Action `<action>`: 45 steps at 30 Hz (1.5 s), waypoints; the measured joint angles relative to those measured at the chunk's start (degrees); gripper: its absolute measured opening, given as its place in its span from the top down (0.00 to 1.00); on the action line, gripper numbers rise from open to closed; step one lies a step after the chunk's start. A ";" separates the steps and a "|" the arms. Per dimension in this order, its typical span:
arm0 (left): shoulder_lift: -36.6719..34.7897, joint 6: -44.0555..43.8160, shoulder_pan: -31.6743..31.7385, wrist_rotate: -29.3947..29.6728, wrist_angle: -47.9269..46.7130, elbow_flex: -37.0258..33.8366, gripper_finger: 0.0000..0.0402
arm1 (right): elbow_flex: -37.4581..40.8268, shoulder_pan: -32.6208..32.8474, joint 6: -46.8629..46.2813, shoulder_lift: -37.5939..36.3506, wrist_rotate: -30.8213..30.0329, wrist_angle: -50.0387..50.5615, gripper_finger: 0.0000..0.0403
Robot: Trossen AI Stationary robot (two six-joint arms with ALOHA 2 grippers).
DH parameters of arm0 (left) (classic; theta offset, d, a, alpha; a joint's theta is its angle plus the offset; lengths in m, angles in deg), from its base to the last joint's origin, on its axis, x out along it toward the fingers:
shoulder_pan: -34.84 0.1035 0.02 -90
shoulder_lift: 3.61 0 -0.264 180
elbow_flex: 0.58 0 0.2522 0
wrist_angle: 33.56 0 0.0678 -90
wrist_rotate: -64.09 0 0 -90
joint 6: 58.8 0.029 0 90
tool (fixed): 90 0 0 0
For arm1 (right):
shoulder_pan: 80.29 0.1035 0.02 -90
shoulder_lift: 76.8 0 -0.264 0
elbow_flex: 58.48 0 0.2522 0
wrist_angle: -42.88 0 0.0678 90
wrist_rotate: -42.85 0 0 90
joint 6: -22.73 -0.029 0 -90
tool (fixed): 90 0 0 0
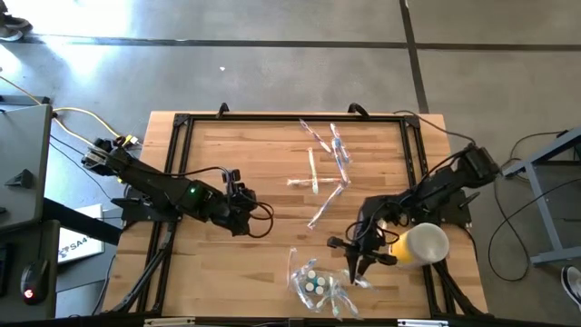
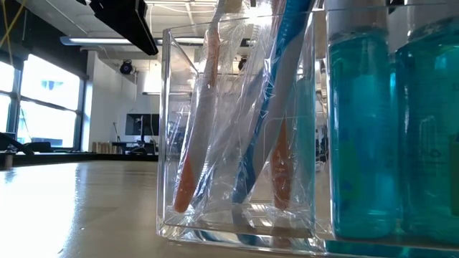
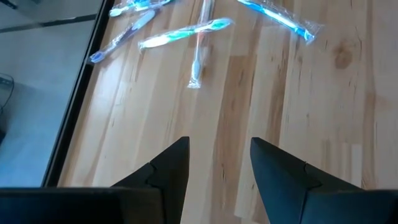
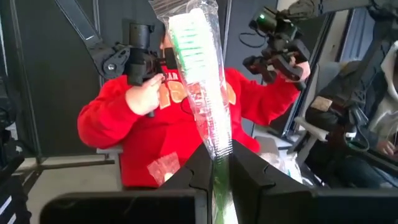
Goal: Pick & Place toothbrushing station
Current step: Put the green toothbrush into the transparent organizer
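The right gripper [image 1: 354,270] is seen near the front right of the tabletop [image 1: 227,163], its fingers [image 4: 249,171] clenched on a wrapped toothbrush [image 4: 205,81] with a green and white head, held upright in the right wrist view. Just beside it, at the front edge, a clear holder [image 1: 316,282] is noted; in the low view it already carries several wrapped toothbrushes [image 2: 208,107] leaning against its walls. Two blue bottles [image 2: 391,136] stand touching the holder's side in that view and fill much of the frame. A yellow and white cup-like object [image 1: 419,245] lies by the right arm; what it is cannot be told.

The left gripper [image 1: 243,202] rests over the left half of the tabletop, well apart from the holder, fingers [image 3: 171,171] released and grasping nothing, bare wood between them.

A loose group of wrapped toothbrushes [image 1: 327,168] is scattered at the back centre, some crossing one another. A black frame [image 1: 177,163] borders the tabletop.

Behind the held toothbrush, a person in a red sweater [image 4: 143,134] is recorded, hands on black control handles [image 4: 140,53]. Printing on the sweater is hidden and cannot be read. A white sheet [image 1: 77,243] with partial lettering "SA" lies left of the tabletop.
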 joint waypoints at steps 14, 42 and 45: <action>0.07 1.26 -0.01 -0.05 17.04 -9.18 0.59 | -0.02 1.11 -1.70 7.57 0.91 -10.52 0.94; 0.04 0.39 -0.02 -1.69 27.38 -13.29 0.59 | -0.04 -1.27 -7.41 20.18 5.39 -22.50 0.94; 0.04 -0.30 -0.02 -1.76 27.36 -13.29 0.59 | -0.04 -1.66 -7.10 20.18 6.67 -21.24 0.94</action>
